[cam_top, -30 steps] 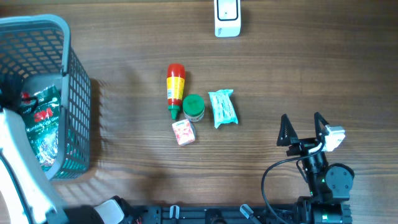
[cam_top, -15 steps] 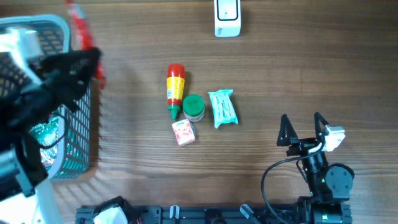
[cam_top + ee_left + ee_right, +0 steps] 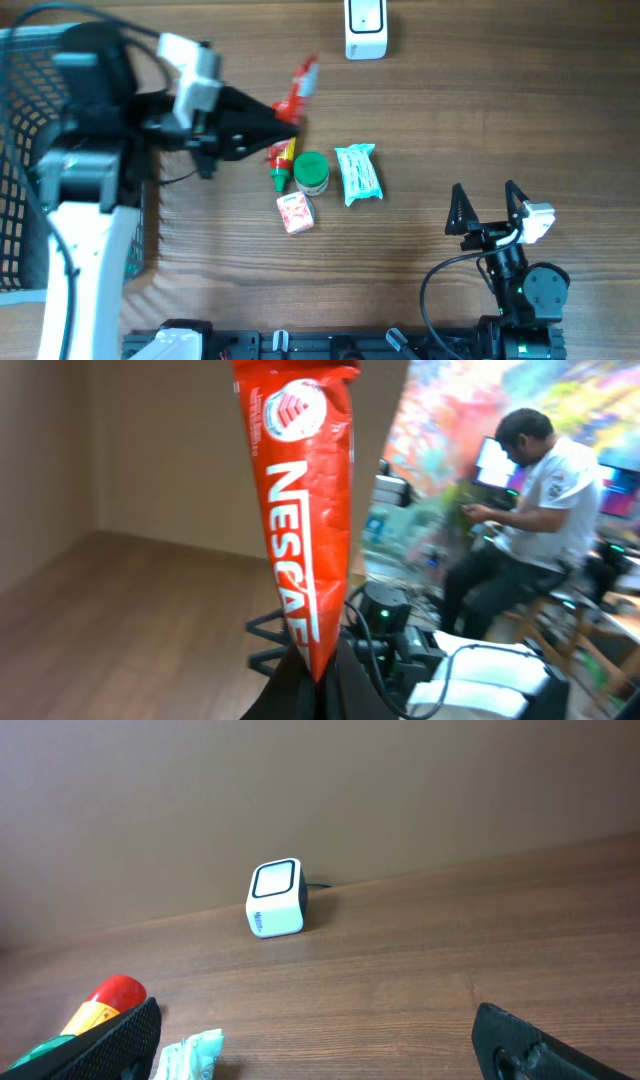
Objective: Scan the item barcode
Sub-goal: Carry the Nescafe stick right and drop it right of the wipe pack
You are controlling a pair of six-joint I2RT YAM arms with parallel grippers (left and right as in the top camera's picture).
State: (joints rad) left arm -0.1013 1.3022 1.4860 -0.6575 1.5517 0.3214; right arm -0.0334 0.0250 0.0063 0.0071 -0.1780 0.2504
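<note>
- The left gripper (image 3: 284, 124) is clamped tight on the bottom end of a red coffee sachet (image 3: 301, 80), and nothing else is in its grip. In the left wrist view the sachet (image 3: 300, 510) stands straight out from the closed fingertips (image 3: 318, 678).
- The sachet is held off the counter (image 3: 450, 110), over the cluster of goods in the middle: a sauce bottle (image 3: 281, 172) partly hidden under the gripper, a green-lidded jar (image 3: 311, 172), a pale teal packet (image 3: 358, 174) and a small pink box (image 3: 294, 213).
- Seen from overhead, the sachet's long axis runs from the fingertips up and to the robot's right. Its free end points roughly towards the white scanner (image 3: 366, 28) at the far edge of the counter.
- The scanner is apart from the sachet, farther away from the robot and to the right. The right wrist view shows the scanner (image 3: 275, 900) with its dark window facing the near side.
- The left arm is the nearer one and it already has the item, so my judgement is that the coming move carries the sachet along its own axis to that window.
- The wrist view shows only the logo side. I cannot tell where the barcode sits, so the sachet may need turning.
- The right gripper (image 3: 488, 206) rests near the front right corner with its jaws spread wide and empty, well apart from sachet and scanner.
- The basket (image 3: 30, 36) sits at the left edge, behind the left arm.
</note>
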